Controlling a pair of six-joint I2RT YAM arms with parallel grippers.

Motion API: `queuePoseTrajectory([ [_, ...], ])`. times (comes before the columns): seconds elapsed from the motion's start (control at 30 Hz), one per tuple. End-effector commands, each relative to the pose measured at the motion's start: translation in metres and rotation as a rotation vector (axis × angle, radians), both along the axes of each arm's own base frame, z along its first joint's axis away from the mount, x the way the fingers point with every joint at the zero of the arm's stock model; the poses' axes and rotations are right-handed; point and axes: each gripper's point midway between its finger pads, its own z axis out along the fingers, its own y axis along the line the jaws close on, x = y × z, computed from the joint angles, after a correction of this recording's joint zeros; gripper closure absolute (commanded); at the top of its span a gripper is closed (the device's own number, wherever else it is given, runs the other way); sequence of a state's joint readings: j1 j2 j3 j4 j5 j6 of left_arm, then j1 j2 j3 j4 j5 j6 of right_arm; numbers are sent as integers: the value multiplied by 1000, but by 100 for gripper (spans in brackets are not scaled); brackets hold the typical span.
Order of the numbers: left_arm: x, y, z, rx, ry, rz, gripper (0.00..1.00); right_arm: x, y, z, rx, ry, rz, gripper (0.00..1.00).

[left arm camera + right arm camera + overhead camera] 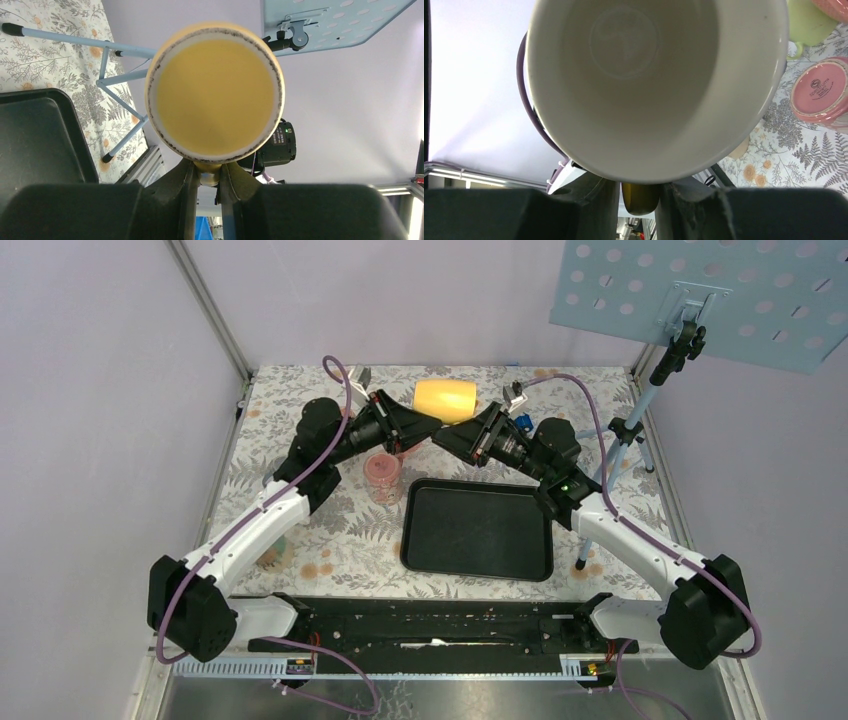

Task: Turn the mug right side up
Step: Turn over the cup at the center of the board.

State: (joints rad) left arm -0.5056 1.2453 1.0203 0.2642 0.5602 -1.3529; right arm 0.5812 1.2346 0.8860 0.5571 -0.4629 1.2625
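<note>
**Mug in mid-air, pinched from both ends**

The yellow mug lies on its side off the table, between the two arms. Its flat base faces the left gripper and its white open mouth faces the right gripper. In each wrist view the body sits just above the fingers, which are pressed onto a yellow piece, apparently the handle. Both grippers therefore seem to pinch the same narrow part.

This shared hold is the risk. If the arms turn out of step, the handle could twist out of one pinch. If one lets go before the other is firm, the heavy body could swing down and slip. Below the grippers are a black tray and an upturned pink cup, either of which a dropped mug could strike.
</note>
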Motion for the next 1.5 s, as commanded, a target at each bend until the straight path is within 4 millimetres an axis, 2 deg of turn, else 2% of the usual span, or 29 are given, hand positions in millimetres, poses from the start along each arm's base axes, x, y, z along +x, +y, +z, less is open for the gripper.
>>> queuePoseTrajectory([
  [0.0, -10, -1, 25, -28, -150, -24, 100, -1, -5, 21, -24, -94, -30, 100],
  [0.07, -10, -1, 21, -19, -155, -28, 100, 0, -6, 18, -43, -96, -41, 100],
  [0.23, -9, -1, 5, 24, -151, -24, 68, 2, -11, 14, -89, -110, -74, 100],
  [0.4, -8, 2, -7, 71, -159, -7, 51, 3, -17, 14, -130, -127, -102, 100],
  [0.53, -6, 5, -14, 107, -170, 13, 42, 5, -21, 8, -189, -125, -127, 100],
  [0.8, -2, 15, -39, 245, -172, 61, 19, 7, -38, -18, -373, -102, -191, 100],
  [0.93, -1, 26, -56, 357, -169, 93, 2, 7, -54, -40, -510, -78, -226, 100],
  [1.17, 0, 42, -71, 489, -196, 133, 1, 1, -89, -78, -759, -22, -278, 100],
  [1.47, 4, 42, -71, 519, -215, 130, 1, -8, -144, -142, -1023, 63, -407, 100],
])
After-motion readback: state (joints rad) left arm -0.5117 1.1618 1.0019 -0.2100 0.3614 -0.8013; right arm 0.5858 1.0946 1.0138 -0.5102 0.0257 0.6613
